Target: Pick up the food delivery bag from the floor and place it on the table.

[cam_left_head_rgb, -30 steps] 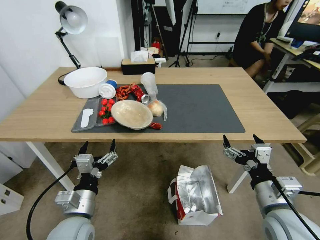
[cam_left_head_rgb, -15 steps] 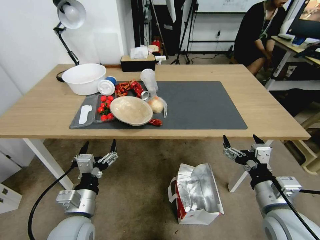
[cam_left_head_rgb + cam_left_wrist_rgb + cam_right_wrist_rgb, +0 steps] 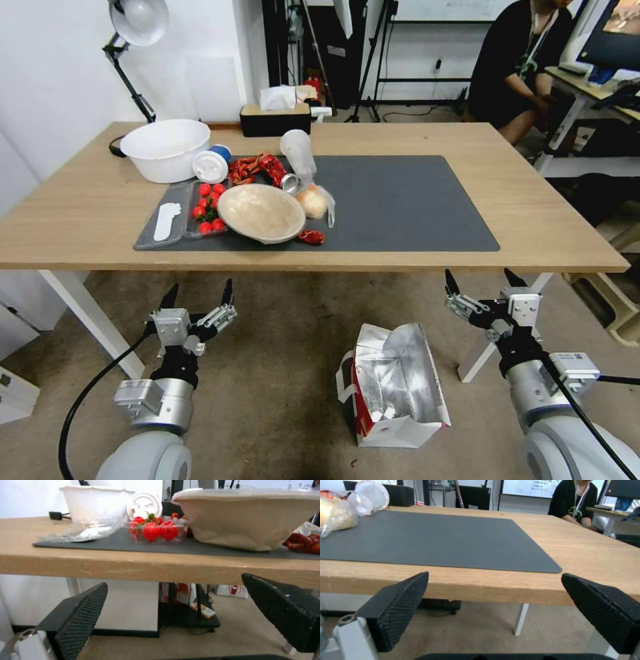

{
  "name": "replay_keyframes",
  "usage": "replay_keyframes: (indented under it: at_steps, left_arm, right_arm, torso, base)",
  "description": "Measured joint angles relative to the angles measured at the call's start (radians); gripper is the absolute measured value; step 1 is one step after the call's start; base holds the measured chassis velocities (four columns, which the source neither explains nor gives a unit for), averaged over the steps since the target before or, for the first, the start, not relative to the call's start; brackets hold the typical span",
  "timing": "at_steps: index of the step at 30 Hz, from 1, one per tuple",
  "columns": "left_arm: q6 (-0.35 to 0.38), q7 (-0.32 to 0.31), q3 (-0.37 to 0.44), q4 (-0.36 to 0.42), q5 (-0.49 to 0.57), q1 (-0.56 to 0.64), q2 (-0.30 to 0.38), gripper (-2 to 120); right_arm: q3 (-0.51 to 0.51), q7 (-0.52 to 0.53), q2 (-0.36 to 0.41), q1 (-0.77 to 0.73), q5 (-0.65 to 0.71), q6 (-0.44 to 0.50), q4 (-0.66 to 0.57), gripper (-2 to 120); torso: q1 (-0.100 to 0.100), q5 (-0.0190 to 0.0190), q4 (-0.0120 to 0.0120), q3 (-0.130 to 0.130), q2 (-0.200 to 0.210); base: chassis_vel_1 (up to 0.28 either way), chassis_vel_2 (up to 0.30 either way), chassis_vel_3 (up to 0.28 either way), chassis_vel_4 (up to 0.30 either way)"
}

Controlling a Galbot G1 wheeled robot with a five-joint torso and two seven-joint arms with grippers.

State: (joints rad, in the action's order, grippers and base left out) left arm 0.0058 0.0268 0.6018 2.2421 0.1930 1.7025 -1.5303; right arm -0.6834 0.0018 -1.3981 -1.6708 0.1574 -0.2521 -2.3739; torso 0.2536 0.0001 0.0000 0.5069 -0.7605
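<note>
The food delivery bag (image 3: 395,387) stands on the carpet in front of me in the head view, its top open and the silver foil lining showing, red along its side edge. The table (image 3: 553,227) is a wide light wooden one with a dark grey mat (image 3: 400,200). My left gripper (image 3: 199,293) is held up open below the table's front edge, left of the bag. To the bag's right, my right gripper (image 3: 481,280) is open too, at about the same height. Both are empty and well clear of the bag.
The mat's left part holds a beige bowl (image 3: 261,212), a tomato box (image 3: 207,210), crayfish (image 3: 257,168) and a clear plastic bag (image 3: 319,203); a white bowl (image 3: 167,148) is on the wood behind the mat. White table legs (image 3: 93,320) stand at both sides. The mat's right half (image 3: 436,537) is bare. A person sits far right.
The whole picture has shifted: the table's front edge now sits slightly higher in view, so the camera has moved. Both grippers and the bag keep their places in the frame.
</note>
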Motion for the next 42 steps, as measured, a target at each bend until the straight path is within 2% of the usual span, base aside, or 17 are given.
replay_keyframes:
  at_steps: [16,42]
  left_arm:
    - [-0.006,0.001,0.001,0.001,0.0,0.005,0.001,100]
    - [-0.008,0.001,0.0,0.004,-0.002,0.008,0.001,100]
  right_arm:
    - [0.008,-0.004,-0.002,-0.016,0.007,0.038,0.0,100]
    - [0.008,-0.001,-0.008,-0.02,0.008,0.045,-0.001,100]
  torso:
    - [-0.03,-0.0001,0.0,-0.043,0.074]
    - [-0.073,0.0,0.0,-0.11,0.183]
  base:
    - [0.0,0.0,0.0,0.0]
    - [0.0,0.0,0.0,0.0]
